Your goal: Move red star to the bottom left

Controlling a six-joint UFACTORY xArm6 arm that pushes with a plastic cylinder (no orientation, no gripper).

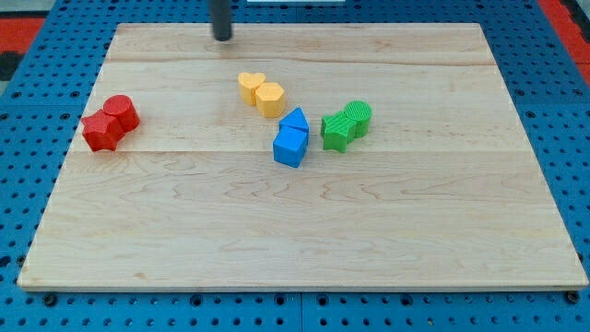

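The red star (100, 131) lies near the board's left edge, about mid-height, touching a red cylinder (121, 112) just up and to its right. My tip (222, 38) rests at the view's top, left of centre, far up and to the right of the red star and above the yellow blocks. It touches no block.
A yellow heart (251, 86) and a yellow hexagon-like block (270, 99) sit together at upper centre. Two blue blocks (291, 138) lie at centre. A green star (337, 130) and green cylinder (358, 115) lie to their right. The wooden board (295, 240) sits on blue pegboard.
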